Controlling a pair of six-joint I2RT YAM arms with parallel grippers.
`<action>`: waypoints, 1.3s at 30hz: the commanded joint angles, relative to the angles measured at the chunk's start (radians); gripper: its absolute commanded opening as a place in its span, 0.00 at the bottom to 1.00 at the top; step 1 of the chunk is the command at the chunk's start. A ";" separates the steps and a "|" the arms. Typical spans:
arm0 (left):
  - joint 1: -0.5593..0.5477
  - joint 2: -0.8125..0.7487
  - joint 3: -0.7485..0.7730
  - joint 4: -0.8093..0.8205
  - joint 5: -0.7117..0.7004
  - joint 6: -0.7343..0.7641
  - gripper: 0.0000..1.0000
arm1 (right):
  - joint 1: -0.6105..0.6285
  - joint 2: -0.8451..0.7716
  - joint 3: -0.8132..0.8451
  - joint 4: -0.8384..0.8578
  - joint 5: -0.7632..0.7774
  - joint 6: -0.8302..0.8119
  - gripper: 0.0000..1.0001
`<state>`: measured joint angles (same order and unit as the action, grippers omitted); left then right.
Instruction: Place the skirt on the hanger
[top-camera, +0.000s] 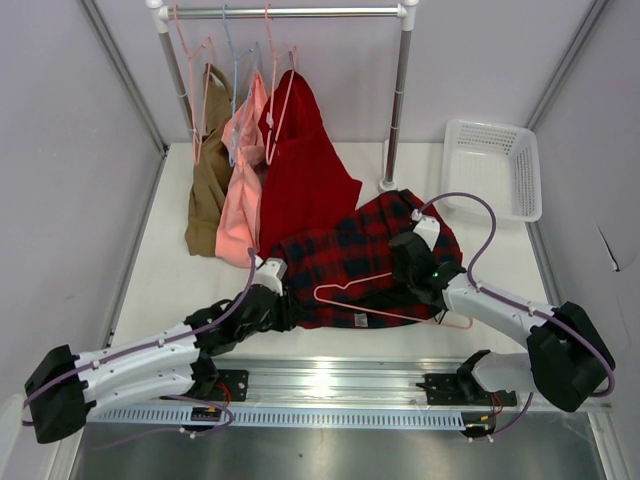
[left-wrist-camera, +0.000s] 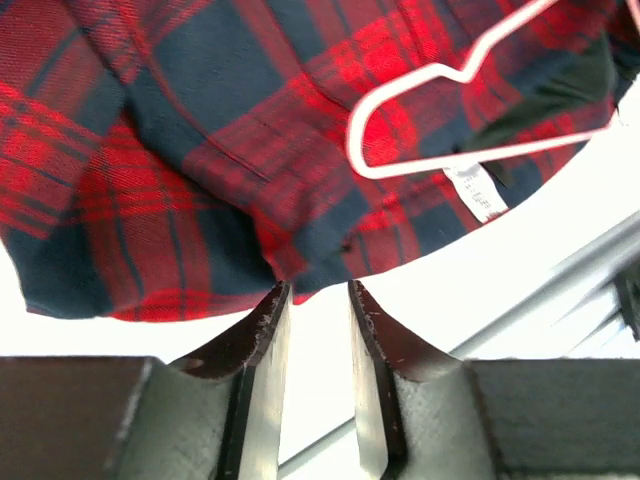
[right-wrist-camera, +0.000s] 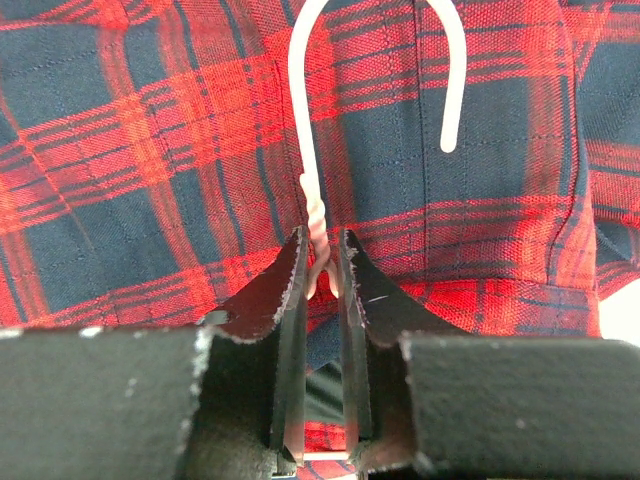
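Left gripper (left-wrist-camera: 310, 300): fingers slightly parted, nothing between them, poised at skirt's near edge.
Skirt (top-camera: 340, 258): spread on table (top-camera: 165, 270), mid-field, between both arms. Judged soft, limp, light, likely to sag and slip on wire. Best pinched at doubled edge cloth.
Hanger (right-wrist-camera: 298, 120): lying atop skirt. Thin, stiff, slick.
Right gripper (right-wrist-camera: 320, 245): clenched on hanger's twisted neck below hook.

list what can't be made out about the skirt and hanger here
label print on the skirt: left wrist, too small and blurred
hanger below its neck: right wrist, hidden behind the right gripper
skirt's right edge: top external, covered by the right arm
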<state>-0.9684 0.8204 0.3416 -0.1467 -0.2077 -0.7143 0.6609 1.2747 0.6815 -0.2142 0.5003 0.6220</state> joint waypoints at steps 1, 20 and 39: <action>-0.051 -0.041 0.060 -0.086 -0.022 0.013 0.34 | 0.005 0.014 0.033 -0.004 0.035 0.018 0.00; -0.188 0.181 0.134 0.055 -0.208 -0.255 0.33 | 0.009 0.038 0.036 -0.001 0.017 0.028 0.00; -0.237 0.281 0.151 -0.010 -0.363 -0.459 0.38 | 0.009 0.037 0.043 0.001 0.011 0.024 0.00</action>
<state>-1.1976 1.0874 0.4526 -0.1543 -0.5224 -1.1252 0.6647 1.3064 0.6926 -0.2153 0.4892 0.6300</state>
